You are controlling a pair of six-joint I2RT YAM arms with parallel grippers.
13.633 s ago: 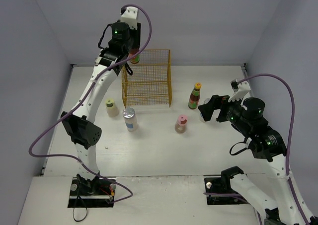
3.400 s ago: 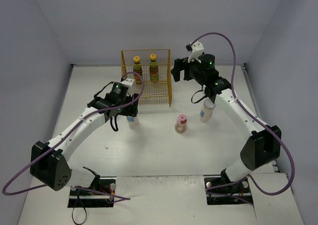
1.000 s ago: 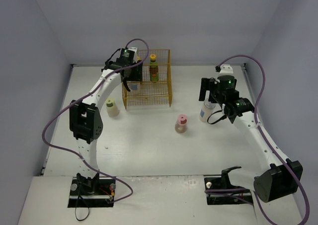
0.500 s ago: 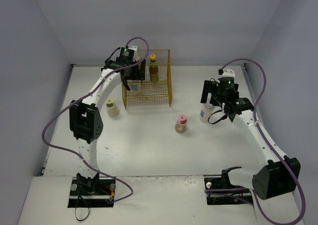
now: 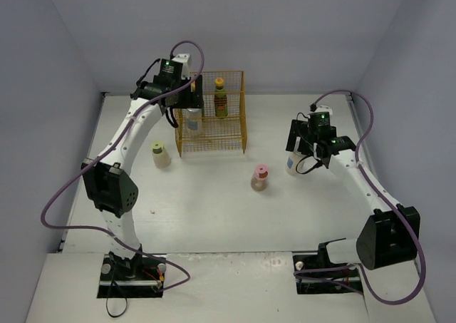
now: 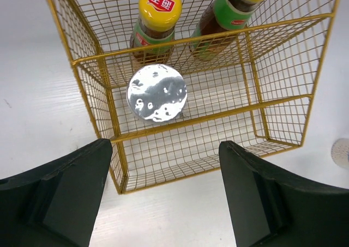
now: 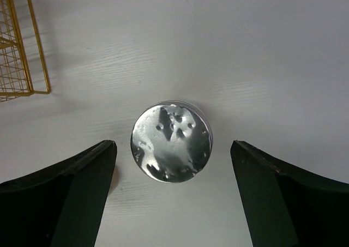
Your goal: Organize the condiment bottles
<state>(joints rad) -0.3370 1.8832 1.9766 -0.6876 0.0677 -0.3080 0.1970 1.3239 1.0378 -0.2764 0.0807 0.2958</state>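
Note:
Two dark condiment bottles with yellow caps [image 6: 159, 12] [image 6: 240, 0] stand on the upper tier of the yellow wire rack [image 6: 218, 37]. A silver-lidded jar [image 6: 157, 92] stands on the tier below them. My left gripper [image 6: 166, 203] hovers open above the rack's front, holding nothing. A second silver-lidded jar [image 7: 171, 140] stands on the table at the right. My right gripper [image 7: 172, 198] is open just above it, one finger on each side, with gaps to the lid. A pink-capped bottle [image 5: 260, 178] and a yellow-green-capped bottle [image 5: 161, 154] stand on the table.
The rack [image 5: 211, 116] stands at the back centre of the white table, and its corner [image 7: 22, 67] shows to the left of the right gripper. Grey walls close in the table on three sides.
My left gripper has opened, let go of the jar in the rack and drawn back above it. My right gripper has come down closer over the other jar, its jaws slightly narrower.

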